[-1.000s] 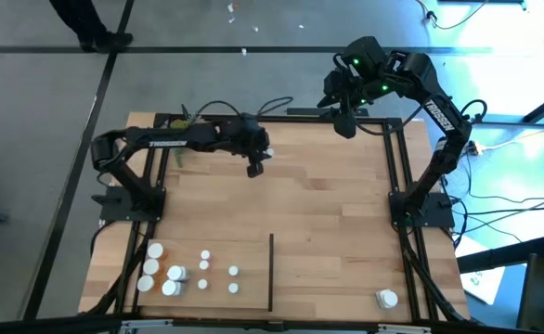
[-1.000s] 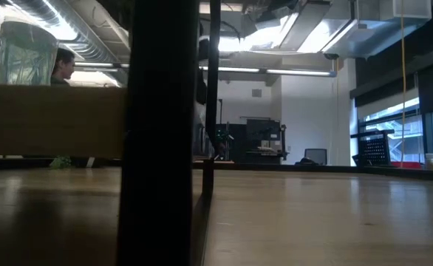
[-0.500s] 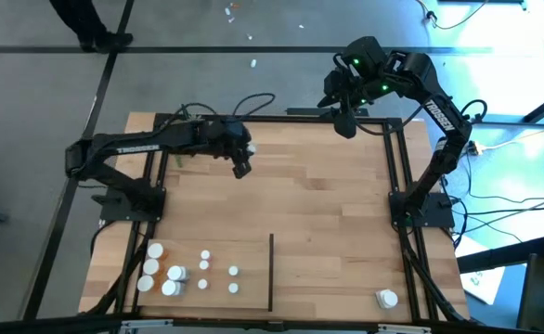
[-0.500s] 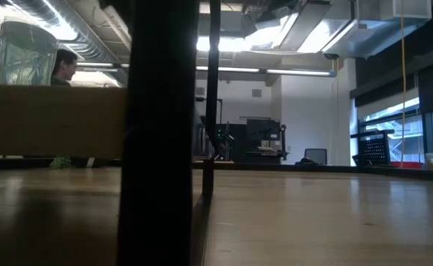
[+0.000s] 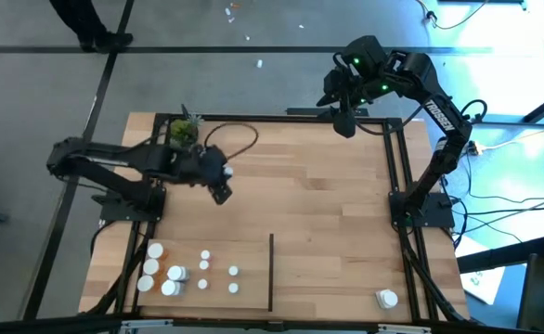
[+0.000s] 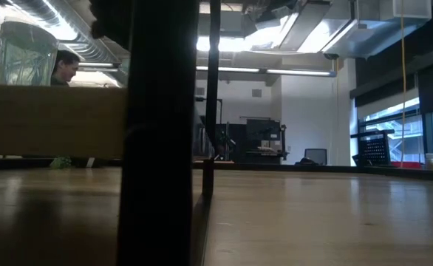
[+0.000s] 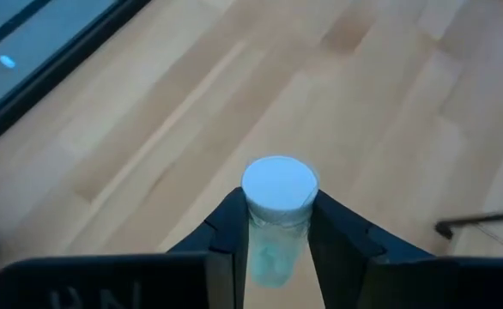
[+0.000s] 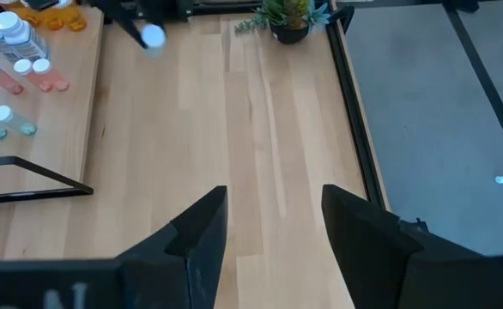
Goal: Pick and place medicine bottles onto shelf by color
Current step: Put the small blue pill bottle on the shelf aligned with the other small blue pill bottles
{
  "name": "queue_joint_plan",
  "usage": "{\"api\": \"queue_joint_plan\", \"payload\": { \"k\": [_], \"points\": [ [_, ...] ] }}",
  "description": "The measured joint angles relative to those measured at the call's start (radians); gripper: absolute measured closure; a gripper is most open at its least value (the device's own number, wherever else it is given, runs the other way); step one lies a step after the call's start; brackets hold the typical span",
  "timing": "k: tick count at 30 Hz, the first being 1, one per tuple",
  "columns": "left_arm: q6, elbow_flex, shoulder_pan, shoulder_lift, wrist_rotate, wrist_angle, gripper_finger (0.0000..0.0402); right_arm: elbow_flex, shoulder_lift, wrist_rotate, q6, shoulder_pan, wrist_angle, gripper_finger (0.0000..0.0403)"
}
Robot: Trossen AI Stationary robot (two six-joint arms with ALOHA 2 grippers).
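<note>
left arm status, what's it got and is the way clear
Left gripper shut on a white-capped bottle, over the open worktop. Right gripper open, empty, parked at far edge. Nothing in the way.

- My left arm folds low along the left side of the worktop, elbow pushed out past the left rail, forearm reaching inward.
- My left gripper hangs over the left half of the worktop, its jaws clamped on a white-capped medicine bottle, one finger on each side of its body.
- My right arm rises from its base at the right rail and bends back to the far edge.
- My right gripper hovers there, jaws apart with nothing between them.
</note>
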Motion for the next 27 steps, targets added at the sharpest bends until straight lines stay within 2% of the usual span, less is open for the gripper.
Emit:
{"api": "queue_joint_plan", "payload": {
  "k": [9, 22, 25, 27],
  "points": [
    [-0.224, 0.000, -0.246, -0.047, -0.157, -0.090, 0.0315, 0.000, 0.000, -0.001, 0.000, 0.000, 0.005, 0.0210],
    [-0.523, 0.000, -0.524, -0.050, -0.354, -0.184, 0.0315, 0.000, 0.000, -0.006, 0.035, 0.000, 0.064, 0.0210],
    [-0.595, 0.000, -0.566, -0.050, -0.375, -0.218, 0.0315, 0.000, 0.000, -0.038, 0.058, 0.000, 0.089, 0.0210],
    [-0.639, 0.000, -0.594, -0.050, -0.390, -0.253, 0.0315, 0.000, 0.000, -0.124, 0.035, 0.000, 0.089, 0.0210]
  ]
}}
